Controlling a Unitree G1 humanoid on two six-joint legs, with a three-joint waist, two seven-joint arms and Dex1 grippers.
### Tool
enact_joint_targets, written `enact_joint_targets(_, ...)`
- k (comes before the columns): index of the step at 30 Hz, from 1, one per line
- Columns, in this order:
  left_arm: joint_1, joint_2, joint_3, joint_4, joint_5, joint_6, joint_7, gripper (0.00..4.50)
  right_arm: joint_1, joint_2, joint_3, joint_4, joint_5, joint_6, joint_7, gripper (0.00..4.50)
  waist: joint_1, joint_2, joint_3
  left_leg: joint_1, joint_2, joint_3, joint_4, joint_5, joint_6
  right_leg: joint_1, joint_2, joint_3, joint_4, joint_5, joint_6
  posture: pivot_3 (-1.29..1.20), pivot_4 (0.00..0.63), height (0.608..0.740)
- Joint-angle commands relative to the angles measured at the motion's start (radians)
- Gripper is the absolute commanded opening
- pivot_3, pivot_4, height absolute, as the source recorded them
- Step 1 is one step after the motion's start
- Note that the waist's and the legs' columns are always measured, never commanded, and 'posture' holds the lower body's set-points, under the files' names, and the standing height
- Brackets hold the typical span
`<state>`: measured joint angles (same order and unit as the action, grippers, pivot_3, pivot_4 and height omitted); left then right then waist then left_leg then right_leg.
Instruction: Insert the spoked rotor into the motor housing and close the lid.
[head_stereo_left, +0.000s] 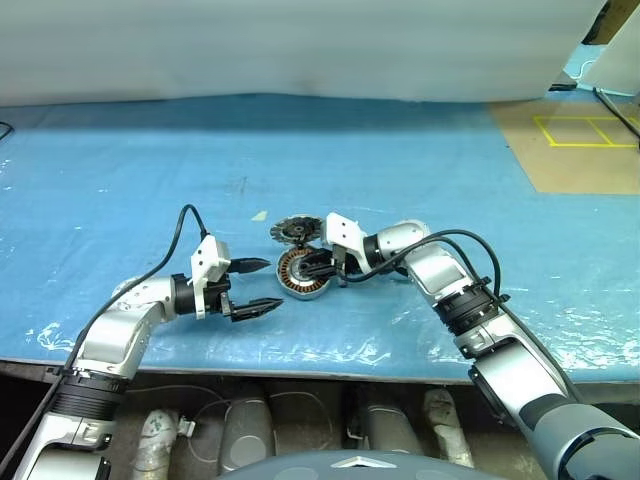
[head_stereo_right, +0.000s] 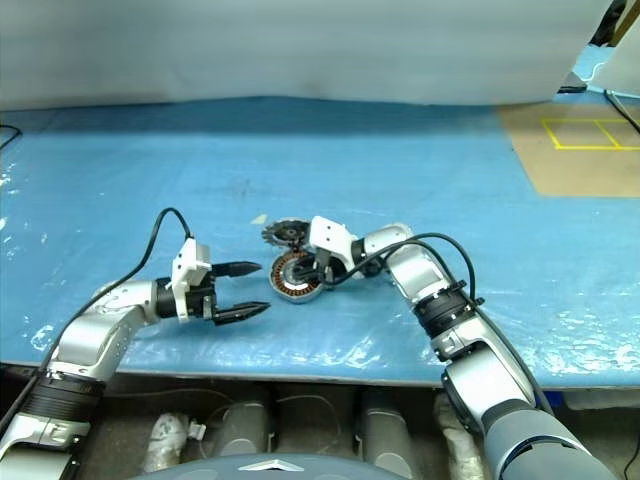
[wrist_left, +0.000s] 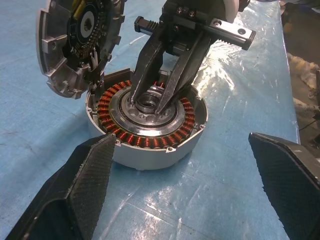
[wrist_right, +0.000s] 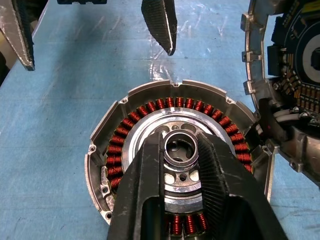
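The motor housing (head_stereo_left: 300, 272) lies on the blue table with its ring of copper windings (wrist_right: 112, 150) facing up. Inside that ring sits the silver spoked rotor (wrist_right: 145, 125). My right gripper (wrist_right: 180, 145) reaches down into the housing from the right. It is shut on the rotor's raised centre hub, one finger on each side. The lid (head_stereo_left: 295, 230), a finned disc with a circuit board inside, stands tilted open against the housing's far rim. My left gripper (head_stereo_left: 272, 283) is open, just left of the housing and clear of it, pointing at it.
A small pale scrap (head_stereo_left: 259, 215) lies on the blue cover behind the left gripper. A brown board with a yellow taped square (head_stereo_left: 585, 130) is at the far right. The table's front edge (head_stereo_left: 300, 372) runs close below both arms.
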<state>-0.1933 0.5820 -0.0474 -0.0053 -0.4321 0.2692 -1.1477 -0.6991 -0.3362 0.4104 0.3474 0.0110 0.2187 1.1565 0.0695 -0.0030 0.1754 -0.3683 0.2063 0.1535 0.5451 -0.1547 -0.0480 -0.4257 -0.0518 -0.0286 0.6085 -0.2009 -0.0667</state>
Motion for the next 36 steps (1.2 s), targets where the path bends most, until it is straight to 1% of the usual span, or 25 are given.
enact_joint_targets(1, -0.01, -0.001, 0.007, -0.007, -0.003, -0.014, -0.005, 4.5, -0.005, 0.002, -0.008, 0.006, 0.0, 0.032, -0.008, 2.17, 0.0, 0.0, 0.0, 0.0, 0.0, 0.0, 0.0, 0.0, 0.0, 0.0, 0.0, 0.0, 0.0, 0.0, 0.0, 0.0, 0.15, 0.74)
enact_joint_targets(4, -0.008, -0.002, 0.008, -0.009, -0.004, -0.01, -0.004, 4.5, -0.007, 0.0, -0.033, -0.049, 0.052, 0.083, 0.027, 2.17, 0.0, 0.0, 0.0, 0.0, 0.0, 0.0, 0.0, 0.0, 0.0, 0.0, 0.0, 0.0, 0.0, 0.0, 0.0, 0.0, 0.15, 0.74)
enact_joint_targets(7, -0.006, -0.002, 0.005, -0.006, -0.003, -0.008, -0.006, 4.5, -0.005, -0.005, -0.068, -0.132, 0.132, 0.174, 0.068, 2.17, 0.001, 0.0, 0.0, 0.0, 0.0, 0.0, 0.0, 0.0, 0.0, 0.0, 0.0, 0.0, 0.0, 0.0, 0.0, 0.0, 0.15, 0.74)
enact_joint_targets(12, -0.005, -0.004, 0.004, -0.003, -0.004, -0.004, -0.005, 4.5, 0.004, -0.008, -0.096, -0.196, 0.176, 0.225, 0.053, 2.17, 0.001, 0.0, 0.0, 0.0, 0.0, 0.0, 0.0, 0.0, 0.0, 0.0, 0.0, 0.0, 0.0, 0.0, 0.0, 0.0, 0.15, 0.74)
enact_joint_targets(16, -0.003, -0.003, 0.003, -0.005, -0.005, -0.001, -0.007, 4.5, 0.019, -0.011, -0.1, -0.177, 0.177, 0.208, 0.037, 1.3, 0.001, 0.0, 0.0, 0.0, 0.0, 0.0, 0.0, 0.0, 0.0, 0.0, 0.0, 0.0, 0.0, 0.0, 0.0, 0.0, 0.15, 0.74)
enact_joint_targets(17, -0.003, -0.003, 0.003, -0.005, -0.005, 0.0, -0.007, 4.5, 0.024, -0.013, -0.099, -0.175, 0.177, 0.208, 0.038, 0.9, 0.001, 0.0, 0.0, 0.0, 0.0, 0.0, 0.0, 0.0, 0.0, 0.0, 0.0, 0.0, 0.0, 0.0, 0.0, 0.0, 0.15, 0.74)
enact_joint_targets(19, -0.003, -0.001, 0.004, -0.005, -0.006, 0.001, -0.009, 4.5, 0.037, -0.01, -0.093, -0.167, 0.165, 0.204, 0.022, 0.24, 0.001, 0.0, 0.0, 0.0, 0.0, 0.0, 0.0, 0.0, 0.0, 0.0, 0.0, 0.0, 0.0, 0.0, 0.0, 0.0, 0.15, 0.74)
enact_joint_targets(20, -0.003, 0.0, 0.004, -0.006, -0.006, 0.002, -0.009, 4.5, 0.041, -0.007, -0.092, -0.163, 0.161, 0.203, 0.014, 0.02, 0.001, 0.0, 0.0, 0.0, 0.0, 0.0, 0.0, 0.0, 0.0, 0.0, 0.0, 0.0, -0.001, 0.0, 0.0, 0.0, 0.15, 0.74)
enact_joint_targets(28, -0.013, 0.0, 0.002, -0.007, -0.006, 0.012, -0.013, 4.5, 0.041, 0.021, -0.063, -0.093, 0.114, 0.178, -0.046, 0.02, 0.0, 0.0, 0.0, 0.0, 0.0, 0.0, 0.0, 0.0, 0.0, 0.0, 0.0, 0.0, -0.001, 0.0, 0.0, 0.0, 0.15, 0.74)
enact_joint_targets(30, -0.015, -0.003, -0.001, -0.006, -0.004, 0.012, -0.012, 4.5, 0.044, 0.015, -0.03, -0.062, 0.068, 0.151, -0.065, 0.02, 0.0, 0.0, 0.0, 0.0, 0.0, 0.0, 0.0, 0.0, 0.0, 0.0, 0.0, 0.0, -0.001, 0.0, 0.0, 0.0, 0.15, 0.74)
enact_joint_targets(33, -0.019, -0.009, -0.004, 0.003, -0.003, 0.009, -0.011, 4.5, 0.068, -0.025, 0.046, -0.042, -0.028, 0.059, -0.073, 0.02, 0.0, 0.0, 0.0, 0.001, 0.0, 0.0, 0.0, 0.0, 0.0, 0.001, 0.0, 0.0, -0.001, 0.0, 0.0, 0.0, 0.15, 0.74)
enact_joint_targets(35, -0.024, -0.014, -0.004, 0.009, -0.004, 0.01, -0.01, 4.5, 0.074, -0.025, 0.043, -0.033, -0.042, 0.035, -0.097, 0.02, 0.0, 0.0, -0.001, 0.002, 0.0, 0.0, 0.0, 0.0, 0.0, 0.002, 0.0, 0.0, -0.001, 0.0, 0.0, 0.0, 0.15, 0.74)
enact_joint_targets(36, -0.026, -0.017, -0.005, 0.011, -0.004, 0.008, -0.012, 4.5, 0.074, -0.015, 0.015, -0.045, -0.011, 0.047, -0.1, 0.02, 0.0, 0.0, -0.001, 0.004, 0.0, 0.0, 0.0, 0.0, 0.0, 0.003, 0.0, 0.0, -0.001, 0.0, 0.0, 0.0, 0.15, 0.74)
